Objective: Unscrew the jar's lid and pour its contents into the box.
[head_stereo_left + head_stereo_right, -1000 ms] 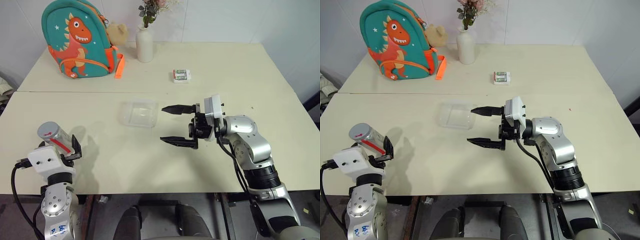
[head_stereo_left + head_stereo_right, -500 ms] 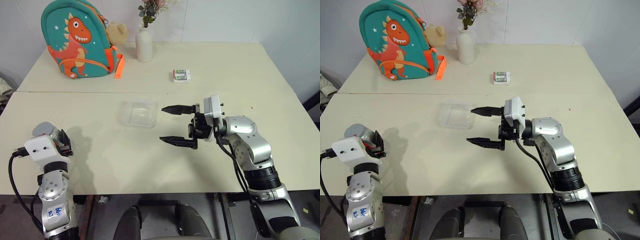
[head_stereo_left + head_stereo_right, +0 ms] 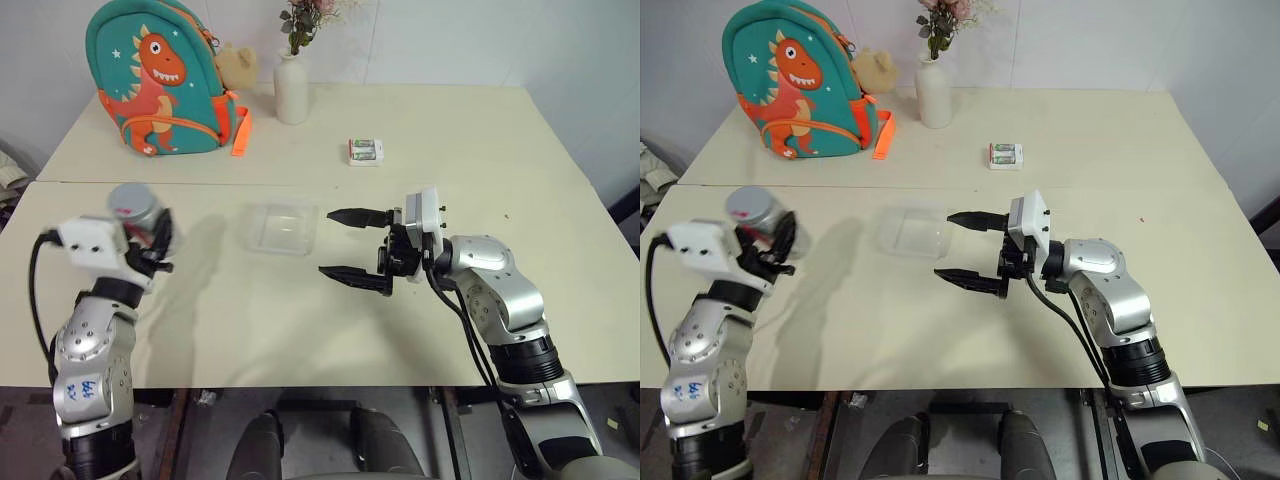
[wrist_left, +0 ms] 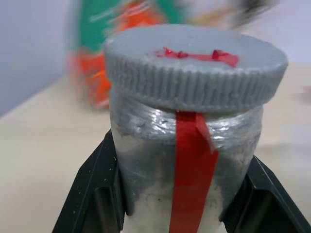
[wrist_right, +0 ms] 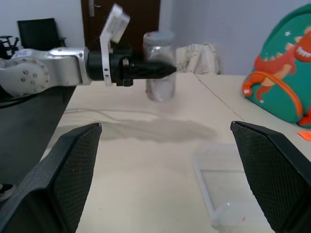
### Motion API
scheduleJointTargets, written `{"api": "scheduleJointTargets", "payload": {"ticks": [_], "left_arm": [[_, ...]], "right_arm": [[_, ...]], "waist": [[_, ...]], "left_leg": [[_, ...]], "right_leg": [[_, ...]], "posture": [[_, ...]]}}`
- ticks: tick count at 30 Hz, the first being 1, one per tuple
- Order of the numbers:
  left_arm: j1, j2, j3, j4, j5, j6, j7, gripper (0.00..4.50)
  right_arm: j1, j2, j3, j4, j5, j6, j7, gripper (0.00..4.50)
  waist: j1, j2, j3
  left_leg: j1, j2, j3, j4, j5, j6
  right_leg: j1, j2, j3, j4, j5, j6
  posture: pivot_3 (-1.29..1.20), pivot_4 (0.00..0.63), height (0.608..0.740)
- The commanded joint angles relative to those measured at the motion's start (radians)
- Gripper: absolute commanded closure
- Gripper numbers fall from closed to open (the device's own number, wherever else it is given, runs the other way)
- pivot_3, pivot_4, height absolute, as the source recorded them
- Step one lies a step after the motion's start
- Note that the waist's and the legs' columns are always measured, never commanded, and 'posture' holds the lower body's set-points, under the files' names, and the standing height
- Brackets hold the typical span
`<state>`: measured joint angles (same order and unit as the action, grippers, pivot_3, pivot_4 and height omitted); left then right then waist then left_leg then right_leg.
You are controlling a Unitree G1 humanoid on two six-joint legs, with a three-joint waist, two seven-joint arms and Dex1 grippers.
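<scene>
You are gripping the jar (image 3: 133,212) in your left gripper (image 3: 148,243), fingers clamped on its body below the lid (image 4: 194,68), leaving that grey cap exposed for twisting. The jar is raised over the table's (image 3: 250,320) left side. The box (image 3: 283,227) is lying mid-table, just beside your right gripper (image 3: 345,243), which is waiting spread wide, pointing toward the jar, likely to take the lid.
</scene>
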<state>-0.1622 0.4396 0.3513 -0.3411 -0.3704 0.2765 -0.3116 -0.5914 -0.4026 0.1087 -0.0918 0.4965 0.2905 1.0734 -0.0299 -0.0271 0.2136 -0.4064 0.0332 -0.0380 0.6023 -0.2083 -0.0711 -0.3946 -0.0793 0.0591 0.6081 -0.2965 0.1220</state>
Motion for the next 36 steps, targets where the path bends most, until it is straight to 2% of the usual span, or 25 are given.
{"api": "scheduleJointTargets", "payload": {"ticks": [1,5,12,20,28,31,35,36], "left_arm": [[-0.038,0.07,-0.078,-0.02,-0.057,0.028,-0.165,2.54],[-0.098,0.1,-0.166,0.014,-0.122,0.088,-0.299,2.54],[-0.167,0.078,-0.281,0.053,-0.104,0.101,-0.384,2.54],[-0.2,0.059,-0.304,0.073,-0.1,0.099,-0.398,2.54],[-0.198,0.048,-0.302,0.067,-0.096,0.099,-0.392,2.54],[-0.193,0.044,-0.301,0.068,-0.094,0.097,-0.388,2.54],[-0.186,0.042,-0.3,0.071,-0.092,0.093,-0.388,2.54],[-0.185,0.042,-0.299,0.073,-0.092,0.092,-0.388,2.54]], "right_arm": [[-0.048,0.008,-0.004,-0.078,0.022,0.066,-0.053,0.0],[-0.104,0.045,0.002,-0.118,0.08,0.198,-0.115,0.0],[-0.205,0.099,0.059,-0.097,0.031,0.306,-0.217,0.0],[-0.234,0.155,0.104,-0.043,-0.004,0.325,-0.257,0.0],[-0.249,0.183,0.089,0.001,-0.022,0.29,-0.259,0.0],[-0.256,0.188,0.079,0.012,-0.022,0.28,-0.256,0.6],[-0.259,0.191,0.072,0.014,-0.02,0.274,-0.252,1.89],[-0.26,0.192,0.071,0.014,-0.021,0.274,-0.251,1.92]], "waist": [[-0.003,0.0,0.0],[-0.003,0.0,0.0],[-0.001,0.0,0.0],[-0.001,0.0,0.0],[-0.001,0.0,0.0],[-0.001,0.0,0.0],[-0.001,0.0,0.0],[-0.001,0.0,0.0]], "left_leg": [[0.0,0.0,0.0,-0.001,0.0,0.0],[0.0,0.002,0.0,-0.005,0.0,0.0],[0.0,0.002,0.0,-0.006,0.0,0.0],[-0.001,0.002,0.0,-0.006,0.0,0.0],[-0.001,0.002,0.0,-0.006,0.0,0.0],[-0.001,0.002,0.0,-0.006,0.0,0.0],[-0.001,0.002,0.0,-0.006,0.0,0.0],[-0.001,0.002,0.0,-0.007,0.0,0.0]], "right_leg": [[0.0,0.0,0.0,0.0,0.0,0.0],[-0.003,0.001,0.0,0.003,0.001,0.003],[-0.005,0.002,0.0,0.003,0.002,0.007],[-0.006,0.002,0.0,0.003,0.004,0.011],[-0.006,0.002,0.0,0.003,0.004,0.011],[-0.006,0.002,0.0,0.004,0.004,0.011],[-0.006,0.002,0.0,0.004,0.004,0.011],[-0.006,0.002,0.0,0.004,0.004,0.011]], "posture": [[0.0,0.15,0.74],[0.0,0.15,0.74],[0.0,0.15,0.74],[0.0,0.15,0.74],[0.0,0.15,0.74],[0.0,0.15,0.74],[0.0,0.15,0.74],[0.0,0.15,0.74]]}}
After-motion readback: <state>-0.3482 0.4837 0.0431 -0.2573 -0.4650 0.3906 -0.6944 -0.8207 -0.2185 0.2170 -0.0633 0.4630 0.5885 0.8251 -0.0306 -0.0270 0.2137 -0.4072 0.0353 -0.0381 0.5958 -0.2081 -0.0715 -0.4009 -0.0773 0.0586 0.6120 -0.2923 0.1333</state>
